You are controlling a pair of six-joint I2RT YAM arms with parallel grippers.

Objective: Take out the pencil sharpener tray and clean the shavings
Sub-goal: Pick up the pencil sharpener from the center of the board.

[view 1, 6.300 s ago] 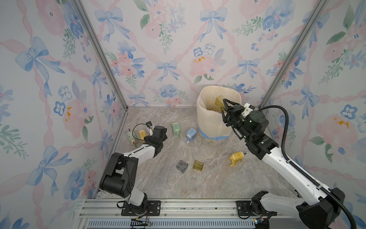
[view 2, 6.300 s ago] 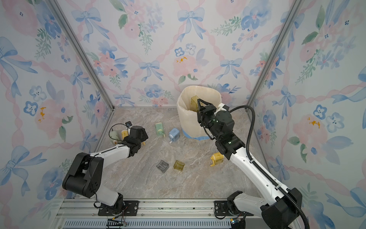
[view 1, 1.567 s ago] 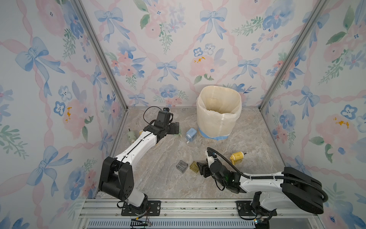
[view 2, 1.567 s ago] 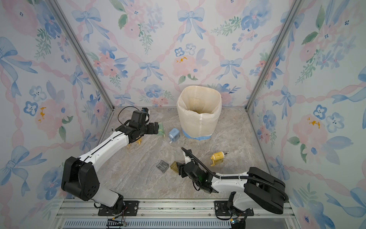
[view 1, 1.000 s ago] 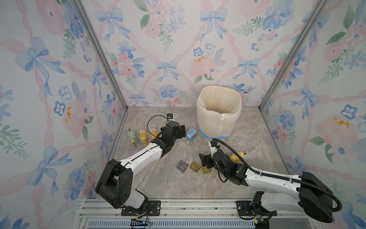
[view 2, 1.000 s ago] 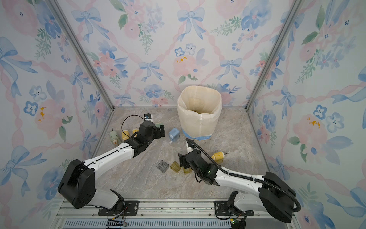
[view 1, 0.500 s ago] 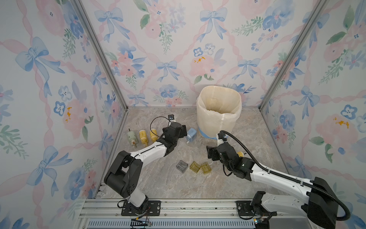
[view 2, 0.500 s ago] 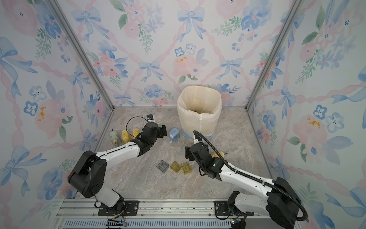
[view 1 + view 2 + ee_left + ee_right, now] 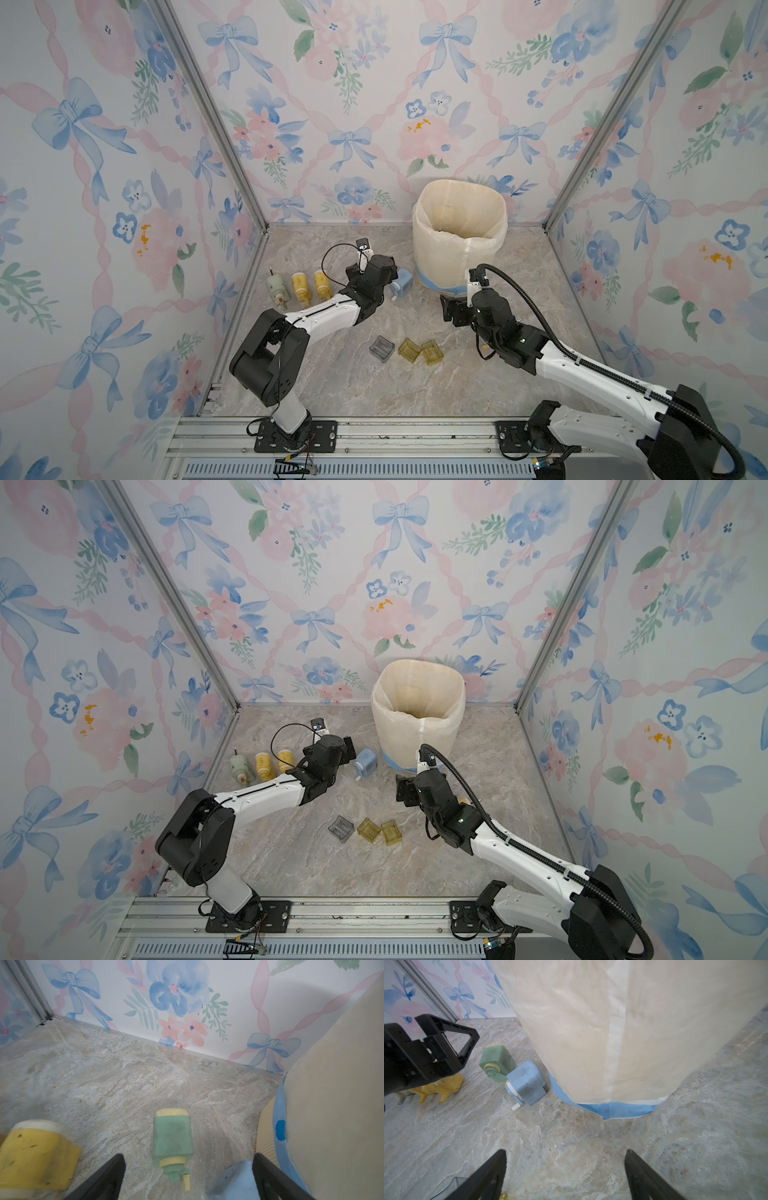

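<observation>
- The left claw [image 9: 188, 1159] stands wide and holds nothing. In the left wrist view its fingers sit either side of the crank end of a green sharpener [image 9: 172, 1138], which lies on its side on the desk [image 9: 374, 395]. They do not touch it, and I cannot tell whether its tray is in.
- A blue sharpener [image 9: 402, 283] lies just beside the green one, near the foot of the bin [image 9: 440, 266].
- The blue band at the bin's foot carries a darker blue dot [image 9: 280, 1130].
- In both top views three trays lie side by side on the open desk, well apart from the bin: a grey tray [image 9: 381, 348], a yellow tray [image 9: 409, 351] and a second yellow tray [image 9: 432, 352].
- The right claw [image 9: 566, 1152] is wide and empty, hovering over bare desk between the trays and the bin and facing the bin's wall.
- A row of three sharpeners [image 9: 300, 287] lies by the left wall.
- About six seconds back the right claw held a yellow tray over the bin and only one yellow tray lay by the grey one. It has since set the second down and risen clear.
- The left claw was then at the wall row, where two sharpeners showed. It has since come over to the green sharpener.
</observation>
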